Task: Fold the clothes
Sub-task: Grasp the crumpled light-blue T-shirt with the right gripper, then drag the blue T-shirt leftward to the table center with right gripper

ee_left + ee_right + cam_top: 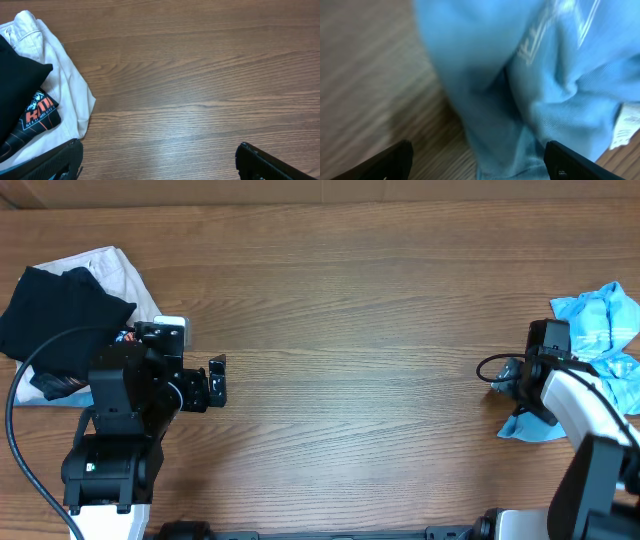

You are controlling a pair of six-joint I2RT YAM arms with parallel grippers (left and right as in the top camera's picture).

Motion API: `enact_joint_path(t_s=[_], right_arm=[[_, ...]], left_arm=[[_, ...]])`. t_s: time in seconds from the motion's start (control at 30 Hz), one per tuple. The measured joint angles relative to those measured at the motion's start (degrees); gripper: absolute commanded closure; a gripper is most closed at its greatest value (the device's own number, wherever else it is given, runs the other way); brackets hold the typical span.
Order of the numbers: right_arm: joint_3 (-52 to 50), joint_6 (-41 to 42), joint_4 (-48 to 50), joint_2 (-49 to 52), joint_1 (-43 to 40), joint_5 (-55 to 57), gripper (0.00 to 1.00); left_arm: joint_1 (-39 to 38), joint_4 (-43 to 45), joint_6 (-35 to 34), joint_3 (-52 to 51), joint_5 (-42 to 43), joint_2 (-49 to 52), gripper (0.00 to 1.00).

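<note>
Closest to the right wrist camera, the sky-blue T-shirt (555, 100) is seen blurred, filling the view from 12 to 5 o'clock. The right fingers (395, 160) are spread wide on either side of a hanging fold, and nothing is yet pinched between them. In the overhead view the shirt is found crumpled in a heap at the 3 o'clock edge of the table (350, 330), partly hidden by the right arm. The left fingers (265, 162) are likewise held apart and empty over bare wood. A black garment (20, 85) is laid on a cream garment (65, 80) at 9 o'clock.

The shirt is judged to be light, soft and limp. No shape will be kept when it is lifted, and it is expected to drape and trail rather than move as one piece. The cotton is neither slippery nor fragile. A firm pinch is best taken on a hem, shoulder seam or corner, not on the bunched middle. Which edge is which cannot be told from the heap. A pale patch at 3 o'clock in the wrist view may be a tag or print.
</note>
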Motion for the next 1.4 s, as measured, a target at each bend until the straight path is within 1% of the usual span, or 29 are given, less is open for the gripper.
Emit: enact_joint_path(t_s=[0.03,0.1,0.13,0.17,0.2,0.27,0.3,0.33,0.43,0.5,0.53,0.6,0.63,0.67,0.73,0.83,0.87,0.9,0.93,0.97,1.03,1.07,1.17,1.3,1.4], right_arm=[[0.0,0.59,0.02,1.57,-0.59,-0.04,0.14],[0.44,1.62,0.09,3.34,-1.79,-0.17,0.27],[0.59,2.1,0.55,3.8,-2.29,-0.07,0.36],[1.05,2.36,0.66,4.24,-2.89,-0.28,0.53],[1.4,2.71,0.96,4.96,-3.56,-0.44,0.61],[1.68,3.37,1.29,5.42,-3.96,-1.22,0.67],[1.88,2.93,1.31,5.6,-3.91,-3.37,0.72],[1.99,2.75,1.27,5.62,-3.93,-4.48,0.72],[2.82,-1.42,0.5,5.62,-3.65,-12.24,0.71],[3.89,-6.34,-0.09,5.6,-1.36,-22.93,0.71],[4.48,-7.85,-0.81,5.55,0.09,-26.47,0.71],[6.64,-10.29,-2.56,5.49,3.45,-32.63,0.71],[10.4,-12.11,-2.8,5.18,7.67,-38.25,0.71],[13.29,-12.74,-2.8,5.11,10.29,-40.37,0.71],[18.84,-13.55,-0.33,5.03,15.13,-43.19,0.72],[26.73,-14.4,5.97,4.68,22.6,-46.1,0.72],[30.1,-14.23,10.62,4.46,26.32,-46.6,0.53],[31.39,-14.12,11.87,4.26,27.74,-46.95,0.31],[33.46,-12.41,16.55,3.08,31.1,-45.0,0.3],[33.73,-11.74,17.73,2.73,31.74,-43.34,0.17],[34.32,-11.3,16.5,2.43,32.35,-40.33,0.02],[34.47,-11.37,14.6,2.36,32.33,-38.88,0.0],[34.49,-10.73,5.53,2.36,30.82,-33.4,0.0],[34.42,-10.32,-4.57,2.36,25.86,-26.49,0.0],[34.42,-10.29,-10.38,2.36,21.55,-23.37,0.0]], left_arm=[[0.0,-0.02,-0.15,0.0,0.02,0.0,0.0],[0.0,-0.02,-0.57,0.0,0.02,0.0,0.0],[0.0,0.0,-0.76,0.0,0.02,0.0,0.0],[0.0,-0.02,-0.85,0.0,0.02,0.0,0.01],[0.0,-0.02,-1.01,0.0,0.02,0.0,0.0],[0.0,0.0,-1.16,0.0,0.02,0.0,0.0],[0.0,0.02,-1.16,0.0,0.02,0.0,0.0],[0.0,0.09,-1.18,0.0,0.02,0.0,0.0],[0.0,0.63,-1.2,0.0,0.02,0.0,0.0],[0.0,0.9,-1.22,0.0,0.02,0.0,0.0],[0.0,1.03,-1.22,0.0,0.02,0.0,0.0],[0.0,1.33,-1.44,0.0,0.02,0.0,0.0],[0.0,1.53,-1.62,0.0,0.02,0.0,0.0],[0.0,1.62,-1.64,0.0,0.02,0.0,0.0],[0.04,1.86,-1.68,0.0,0.02,0.0,0.0],[0.07,2.19,-2.08,0.0,0.02,0.0,0.0],[0.04,2.23,-2.23,0.0,0.04,0.02,0.0],[0.04,2.27,-2.25,0.0,0.04,0.04,0.0],[0.04,2.36,-2.27,0.02,0.04,0.28,0.0],[0.04,2.36,-2.27,0.02,0.04,0.48,0.0],[0.04,2.36,-2.27,0.04,0.04,1.18,0.0],[0.04,2.38,-2.27,0.04,0.04,1.49,0.0],[0.04,2.34,-2.69,0.04,0.33,2.19,0.0],[0.04,2.56,-3.13,0.07,3.54,3.06,0.0],[-0.17,3.34,-5.33,0.11,6.71,5.18,0.0]])
